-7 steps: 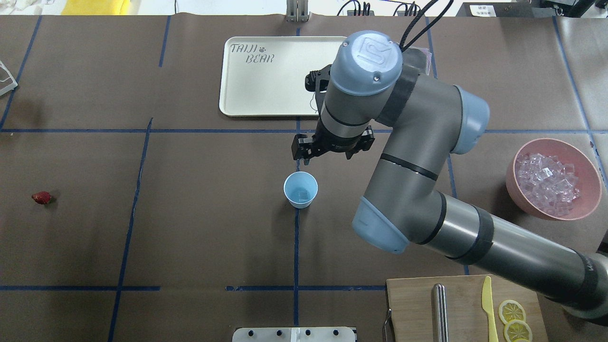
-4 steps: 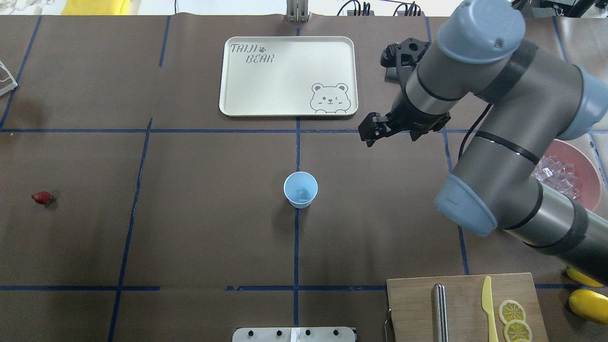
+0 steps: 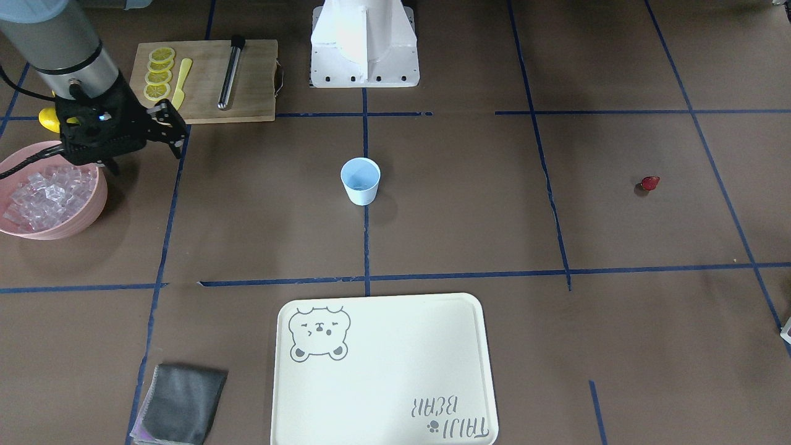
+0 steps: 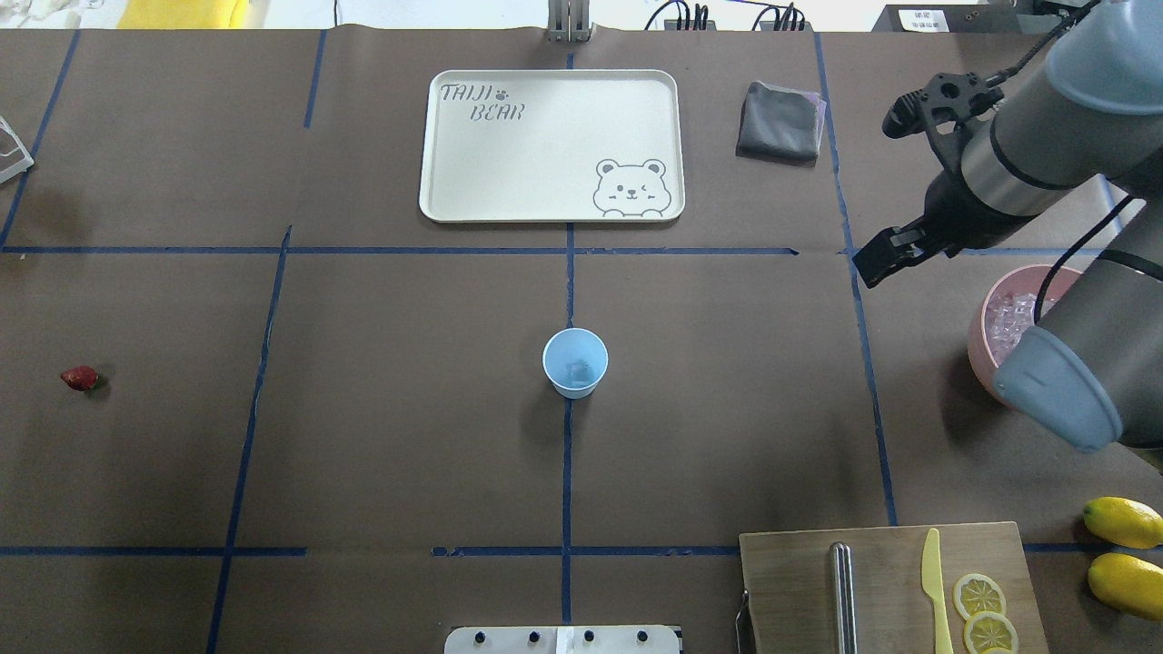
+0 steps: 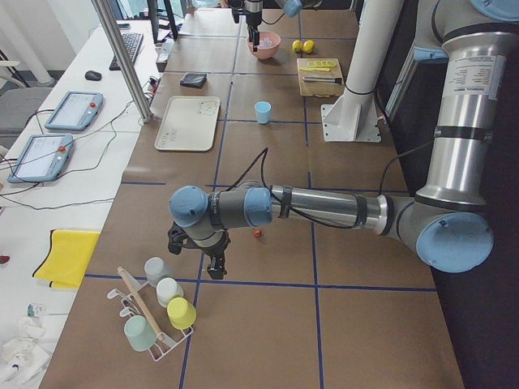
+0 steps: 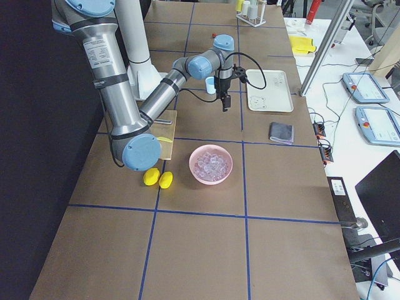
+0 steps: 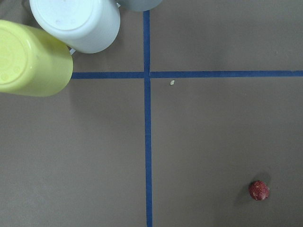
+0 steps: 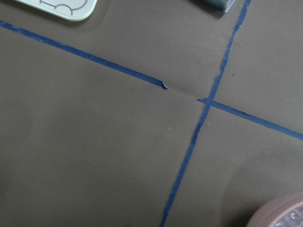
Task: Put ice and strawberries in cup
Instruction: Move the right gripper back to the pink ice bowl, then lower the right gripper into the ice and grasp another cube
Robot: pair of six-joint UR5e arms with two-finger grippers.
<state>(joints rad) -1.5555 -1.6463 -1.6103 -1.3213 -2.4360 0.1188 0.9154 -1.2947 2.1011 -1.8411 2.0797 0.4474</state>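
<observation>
The pale blue cup (image 4: 575,361) stands upright at mid-table, also in the front view (image 3: 360,180), with one clear ice cube (image 4: 578,371) inside. More ice (image 3: 46,191) fills the pink bowl (image 4: 977,341) at the right. The small red strawberry (image 4: 80,378) lies alone at far left and shows in the left wrist view (image 7: 259,190). My right gripper (image 4: 883,261) hangs open and empty, far right of the cup, beside the bowl's rim. My left gripper (image 5: 215,263) hovers near the strawberry (image 5: 258,233). It is open.
A cream bear tray (image 4: 545,145) and a grey cloth (image 4: 780,121) lie at the far side. A cutting board (image 4: 790,581) with lemon slices, a yellow knife and a metal rod sits front right, two lemons (image 4: 1122,545) beside it. A cup rack (image 5: 158,312) stands by the left gripper.
My right arm has swung from just above the cup away to the right, to beside the pink bowl. The cup and the strawberry have not moved.
</observation>
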